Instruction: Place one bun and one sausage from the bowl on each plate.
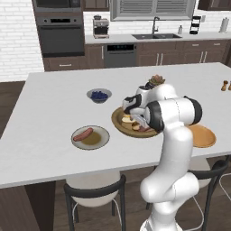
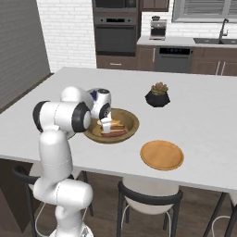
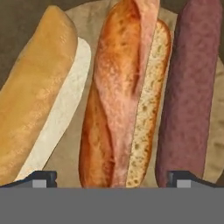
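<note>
Pincer [image 3: 111, 180] wide apart, straddling crusty bun [image 3: 124, 96] in bowl [image 2: 132, 121]

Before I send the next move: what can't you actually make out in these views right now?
- Wooden bowl: right edge behind the arm, left base view; left edge, right base view.
- Orange plate: left part behind the arm, left base view.
- Middle bun: lower end cut off in hand view; contact with fingers unclear.

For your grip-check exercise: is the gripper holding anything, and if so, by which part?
Nothing is held. The gripper is open above the bowl, its fingertips either side of the middle bun, not closed on it.
</note>
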Controlling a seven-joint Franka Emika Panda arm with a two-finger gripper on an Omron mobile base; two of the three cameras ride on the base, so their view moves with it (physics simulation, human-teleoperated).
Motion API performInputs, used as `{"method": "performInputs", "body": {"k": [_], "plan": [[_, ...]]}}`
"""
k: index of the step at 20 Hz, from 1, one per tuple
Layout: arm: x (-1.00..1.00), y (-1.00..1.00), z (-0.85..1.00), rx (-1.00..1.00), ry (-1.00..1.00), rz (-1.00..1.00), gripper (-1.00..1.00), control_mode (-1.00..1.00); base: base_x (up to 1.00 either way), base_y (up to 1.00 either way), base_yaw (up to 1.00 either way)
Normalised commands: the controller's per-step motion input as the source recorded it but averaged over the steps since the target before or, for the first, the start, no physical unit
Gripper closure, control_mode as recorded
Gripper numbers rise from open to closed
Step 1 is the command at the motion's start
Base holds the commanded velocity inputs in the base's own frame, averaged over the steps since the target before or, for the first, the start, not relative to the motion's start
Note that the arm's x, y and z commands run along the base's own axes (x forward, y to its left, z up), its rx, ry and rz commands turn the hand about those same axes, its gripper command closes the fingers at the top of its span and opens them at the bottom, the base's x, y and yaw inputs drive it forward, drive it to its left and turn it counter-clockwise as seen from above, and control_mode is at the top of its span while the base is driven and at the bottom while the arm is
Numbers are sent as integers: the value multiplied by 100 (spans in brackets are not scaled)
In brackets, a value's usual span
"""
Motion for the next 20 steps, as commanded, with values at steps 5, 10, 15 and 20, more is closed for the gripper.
{"method": "performInputs", "body": {"k": [5,10,15,20], "plan": [[11,0,-35,-3,0,0,100,-100,0,0,0],[7,0,-10,0,1,0,100,-100,0,0,0],[-14,-1,0,0,1,0,100,-100,0,0,0],[-60,17,67,4,-9,0,100,-100,0,0,0]]}}
